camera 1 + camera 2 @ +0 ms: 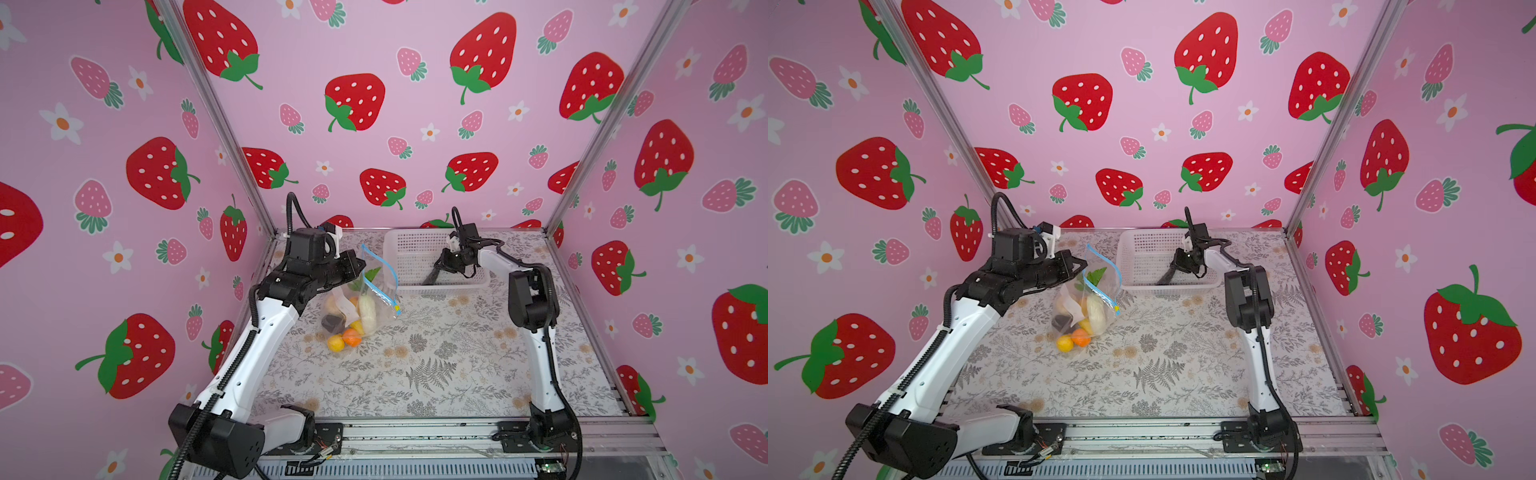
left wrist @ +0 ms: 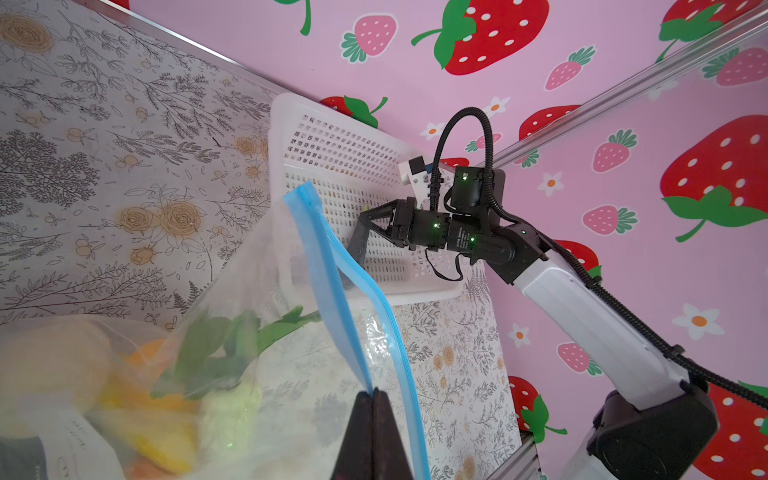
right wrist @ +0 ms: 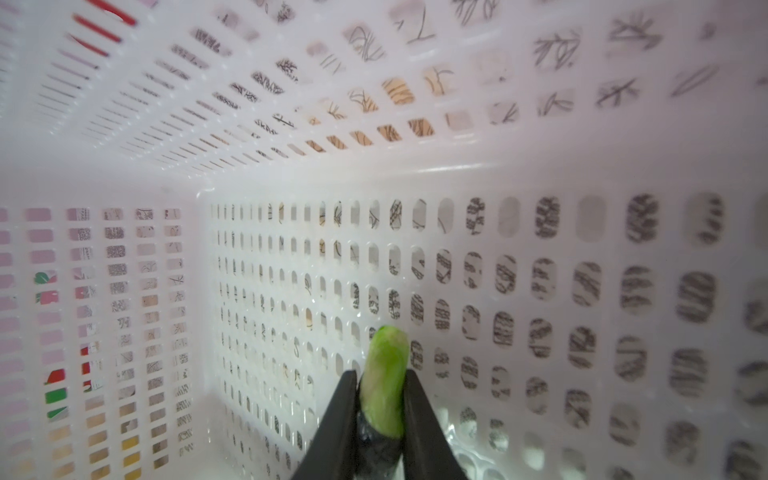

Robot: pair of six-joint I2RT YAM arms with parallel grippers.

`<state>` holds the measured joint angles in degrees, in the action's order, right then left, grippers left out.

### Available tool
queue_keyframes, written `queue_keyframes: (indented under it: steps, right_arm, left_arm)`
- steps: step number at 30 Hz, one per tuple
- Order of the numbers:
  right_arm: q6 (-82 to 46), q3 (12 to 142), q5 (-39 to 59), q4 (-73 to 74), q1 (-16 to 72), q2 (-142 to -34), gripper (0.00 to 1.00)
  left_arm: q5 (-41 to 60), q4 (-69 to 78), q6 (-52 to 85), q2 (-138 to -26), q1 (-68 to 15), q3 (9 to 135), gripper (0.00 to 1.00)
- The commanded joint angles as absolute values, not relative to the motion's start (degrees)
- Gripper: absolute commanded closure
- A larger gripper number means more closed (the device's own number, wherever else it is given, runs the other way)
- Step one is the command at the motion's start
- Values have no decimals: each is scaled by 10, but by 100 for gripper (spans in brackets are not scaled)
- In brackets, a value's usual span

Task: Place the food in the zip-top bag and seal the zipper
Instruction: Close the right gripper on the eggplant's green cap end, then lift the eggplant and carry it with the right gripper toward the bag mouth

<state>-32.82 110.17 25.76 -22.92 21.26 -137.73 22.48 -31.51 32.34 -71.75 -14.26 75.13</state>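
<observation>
In both top views the zip-top bag (image 1: pixel 353 307) is sitting on the floral desk (image 1: pixel 436 365), and the left hand (image 1: pixel 361 264) is holding its mouth up. An orange (image 1: pixel 352 337), a lemon (image 1: pixel 336 344), a white radish (image 1: pixel 368 313) and a dark piece (image 1: pixel 332 322) are already lying inside. The right hand (image 1: pixel 437 269) is reaching into the white basket (image 1: pixel 411 245).

In the left wrist view, the left hand's fingers (image 2: pixel 357 436) are pressing together on one lip of the blue zipper (image 2: pixel 328 270), which is gaping open. The bag's white label (image 2: pixel 79 449) is showing print too blurred to read.

In the right wrist view, the right hand is clamping what looks like a toy eggplant (image 3: pixel 384 374) by its green stem, low inside the basket. Most of the food is looking bagged; this piece, apparently the last, and the sealing are remaining.
</observation>
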Motion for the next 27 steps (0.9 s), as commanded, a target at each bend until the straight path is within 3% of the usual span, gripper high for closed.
queue_keyframes:
  steps: [1, 13, 27]
  right_arm:
    - [-339, 1088, 267, -217, 214, -1362, 80]
    - [-359, 1047, 248, -176, 214, -1296, 87]
    - [-344, 1058, 221, -151, 212, -1233, 89]
  left_arm:
    - [216, -317, 315, -709, -144, 758, 100]
    - [218, -319, 321, -714, -144, 757, 100]
    - [223, -316, 326, -730, -144, 765, 100]
